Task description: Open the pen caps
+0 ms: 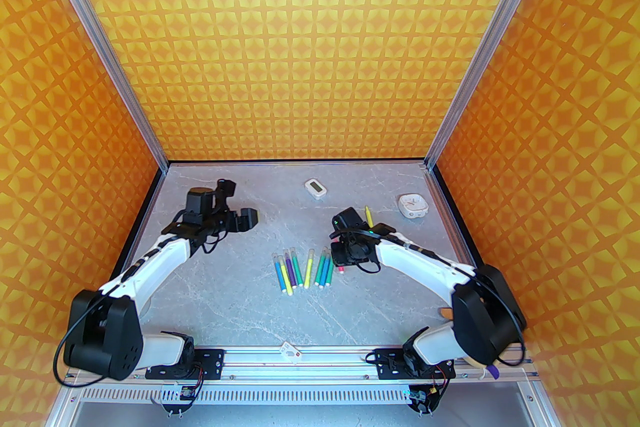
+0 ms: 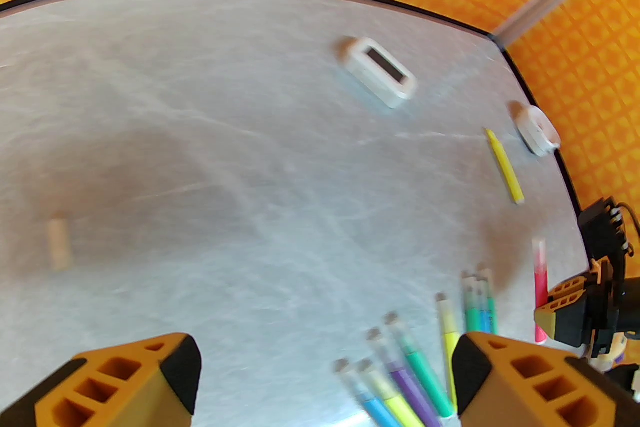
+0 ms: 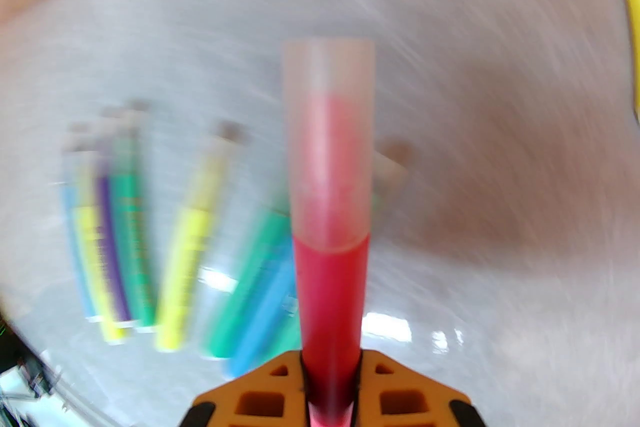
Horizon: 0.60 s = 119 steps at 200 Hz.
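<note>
Right jaws clamped on pink pen [image 3: 330, 295], held just right of the row; its pale see-through cap [image 3: 328, 114] is on. Left jaws spread wide, empty, over worktop [image 1: 240, 275]. Row [image 1: 302, 267]: about eight capped pens, side by side. One yellow pen [image 1: 368, 216] lies apart, tip bare.

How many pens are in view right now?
10. Eight pens lie in a central row, the rightmost three bunched, so possibly miscounted; a pink pen is in the right gripper; a yellow pen lies alone beyond it.
</note>
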### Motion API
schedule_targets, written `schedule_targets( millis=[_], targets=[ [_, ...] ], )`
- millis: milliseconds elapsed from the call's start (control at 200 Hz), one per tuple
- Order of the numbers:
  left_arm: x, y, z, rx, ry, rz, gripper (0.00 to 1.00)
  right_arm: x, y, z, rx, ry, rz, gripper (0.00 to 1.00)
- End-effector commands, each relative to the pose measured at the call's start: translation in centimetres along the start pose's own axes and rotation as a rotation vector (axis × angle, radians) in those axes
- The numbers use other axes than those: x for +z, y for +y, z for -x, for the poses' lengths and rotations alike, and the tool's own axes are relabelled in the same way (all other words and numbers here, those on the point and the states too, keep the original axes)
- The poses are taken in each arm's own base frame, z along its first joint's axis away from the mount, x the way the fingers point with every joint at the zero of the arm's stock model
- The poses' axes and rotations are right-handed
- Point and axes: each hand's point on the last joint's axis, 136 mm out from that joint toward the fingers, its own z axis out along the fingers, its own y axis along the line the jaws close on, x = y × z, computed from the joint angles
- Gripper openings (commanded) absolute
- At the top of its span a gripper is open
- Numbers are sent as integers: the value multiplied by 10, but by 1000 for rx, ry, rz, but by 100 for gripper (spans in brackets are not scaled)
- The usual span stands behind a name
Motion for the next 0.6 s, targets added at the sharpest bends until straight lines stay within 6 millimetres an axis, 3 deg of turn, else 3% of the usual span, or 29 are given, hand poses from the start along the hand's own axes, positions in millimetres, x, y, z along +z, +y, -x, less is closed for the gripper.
schedule_targets(
  millis=[0, 215, 590],
  targets=[
    [7, -36, 17, 0, -19, -142, 84, -12, 35, 17, -114, -113, 197, 0],
    [17, -79, 12, 25, 15, -302, 83, -32, 69, 35, -168, -249, 387, 0],
    [17, -136, 2, 82, 40, -546, 79, -43, 92, 51, -210, -327, 479, 0]
  ],
)
